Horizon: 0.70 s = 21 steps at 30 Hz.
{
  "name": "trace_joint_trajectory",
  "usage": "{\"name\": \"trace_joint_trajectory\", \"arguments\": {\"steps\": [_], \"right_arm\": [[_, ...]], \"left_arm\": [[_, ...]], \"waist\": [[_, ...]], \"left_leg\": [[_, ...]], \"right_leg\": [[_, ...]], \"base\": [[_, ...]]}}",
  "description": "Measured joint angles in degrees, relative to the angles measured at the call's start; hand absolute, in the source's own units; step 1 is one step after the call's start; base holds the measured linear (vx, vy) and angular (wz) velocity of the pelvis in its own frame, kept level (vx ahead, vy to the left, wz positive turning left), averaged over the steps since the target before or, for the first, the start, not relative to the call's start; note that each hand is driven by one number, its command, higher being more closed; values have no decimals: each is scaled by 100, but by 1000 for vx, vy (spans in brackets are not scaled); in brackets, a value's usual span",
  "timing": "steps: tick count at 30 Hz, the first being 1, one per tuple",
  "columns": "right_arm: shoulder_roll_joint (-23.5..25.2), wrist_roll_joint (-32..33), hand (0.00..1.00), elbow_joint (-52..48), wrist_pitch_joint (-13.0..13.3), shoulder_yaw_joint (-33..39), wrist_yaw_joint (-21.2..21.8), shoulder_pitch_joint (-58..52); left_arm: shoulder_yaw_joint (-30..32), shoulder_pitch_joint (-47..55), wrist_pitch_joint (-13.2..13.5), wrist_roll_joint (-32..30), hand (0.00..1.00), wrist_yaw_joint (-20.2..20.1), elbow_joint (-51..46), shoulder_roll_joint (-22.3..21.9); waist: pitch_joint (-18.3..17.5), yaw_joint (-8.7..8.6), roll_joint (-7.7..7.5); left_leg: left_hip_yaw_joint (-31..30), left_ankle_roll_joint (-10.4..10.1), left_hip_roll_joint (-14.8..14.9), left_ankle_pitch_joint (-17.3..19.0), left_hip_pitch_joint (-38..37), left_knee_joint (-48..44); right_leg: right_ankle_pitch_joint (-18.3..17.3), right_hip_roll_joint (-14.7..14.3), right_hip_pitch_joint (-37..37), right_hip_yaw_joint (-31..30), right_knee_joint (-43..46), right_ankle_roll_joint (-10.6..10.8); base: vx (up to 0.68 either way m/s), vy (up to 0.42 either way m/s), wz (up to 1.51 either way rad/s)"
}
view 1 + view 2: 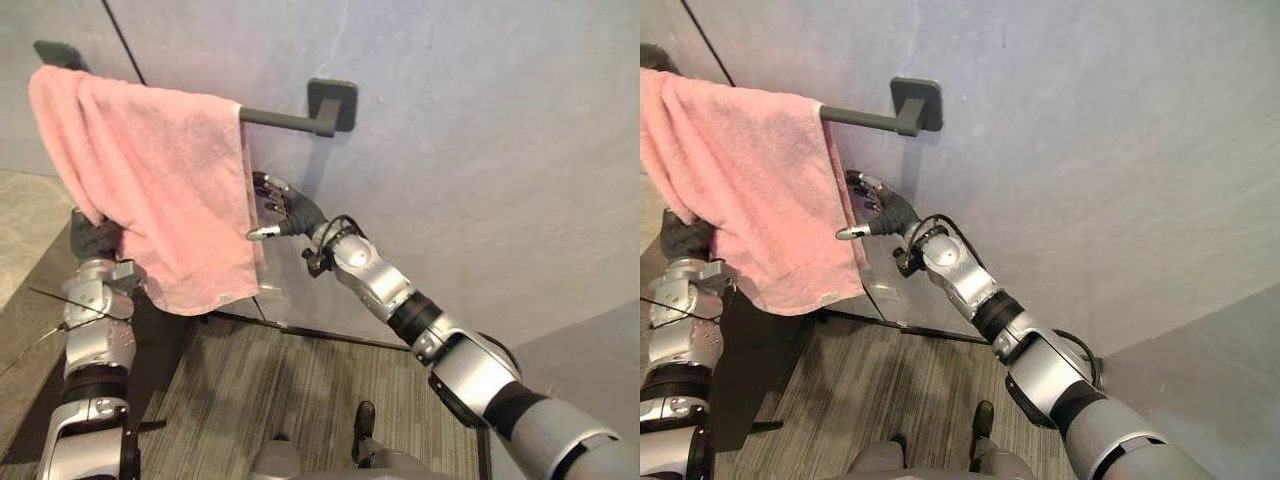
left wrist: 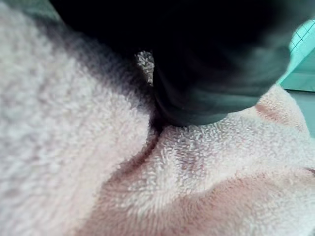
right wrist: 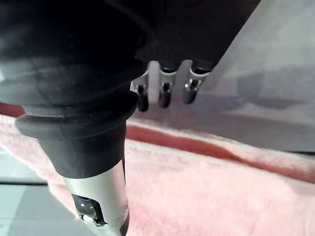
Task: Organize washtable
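Left eye view: pink towel (image 1: 150, 170) hangs draped over the wall bar (image 1: 285, 120). Right hand (image 1: 285, 212), fingers relaxed and empty, sits just beside the towel's right edge. Left hand (image 1: 95, 238) grips its lower left corner, fingers closed.

We face a smooth grey wall (image 1: 480, 150) with a faint lilac tint and a cloudy, plaster-like finish. A thin dark seam (image 1: 120, 40) runs slantwise down it near the upper left. A dark square bracket (image 1: 333, 105) is fixed to the wall and carries a dark rail (image 1: 275, 118) leading off to the left. Along the foot of the wall we see a narrow dark strip (image 1: 320, 335), and below it a floor (image 1: 270, 390) of grey-brown planks with a fine streaked grain. At the lower right a paler grey surface (image 1: 590, 360) meets the wall at an angle. The light is soft and even, with only faint shadows beside the bracket.
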<state>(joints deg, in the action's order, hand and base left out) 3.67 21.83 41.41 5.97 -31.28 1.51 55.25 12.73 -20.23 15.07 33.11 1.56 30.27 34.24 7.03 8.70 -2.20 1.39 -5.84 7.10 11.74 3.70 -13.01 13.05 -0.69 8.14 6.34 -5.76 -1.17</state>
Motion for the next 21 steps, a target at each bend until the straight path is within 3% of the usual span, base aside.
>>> {"name": "trace_joint_trajectory", "arguments": {"steps": [7,8,17,21], "right_arm": [[293,-218,0,482,7,495,-295,796],[363,-216,100,560,-4,543,-287,873],[327,-94,100,564,3,813,-403,880],[486,-94,100,720,44,862,-651,907]], "left_arm": [[-369,-804,-51,0,100,4,487,-12],[-369,-1038,-114,-1,100,20,656,-11],[-447,-1377,-179,39,100,152,645,-1],[-1290,-2182,-175,222,100,291,640,-1]], "waist": [[0,14,-1],[0,11,-2],[0,-13,-3],[4,-12,-7]], "left_leg": [[-240,-87,-6,-59,167,-7],[-269,-106,0,-71,187,5],[-297,-133,33,-90,275,36],[-351,-142,24,-120,262,52]], "right_leg": [[-1,15,50,185,0,-1],[-1,11,61,206,0,-1],[-1,-15,147,255,1,-3],[-1,-1,113,277,2,-3]], "base": [[-24,55,17],[-20,35,11],[-2,60,3],[0,68,7]]}}
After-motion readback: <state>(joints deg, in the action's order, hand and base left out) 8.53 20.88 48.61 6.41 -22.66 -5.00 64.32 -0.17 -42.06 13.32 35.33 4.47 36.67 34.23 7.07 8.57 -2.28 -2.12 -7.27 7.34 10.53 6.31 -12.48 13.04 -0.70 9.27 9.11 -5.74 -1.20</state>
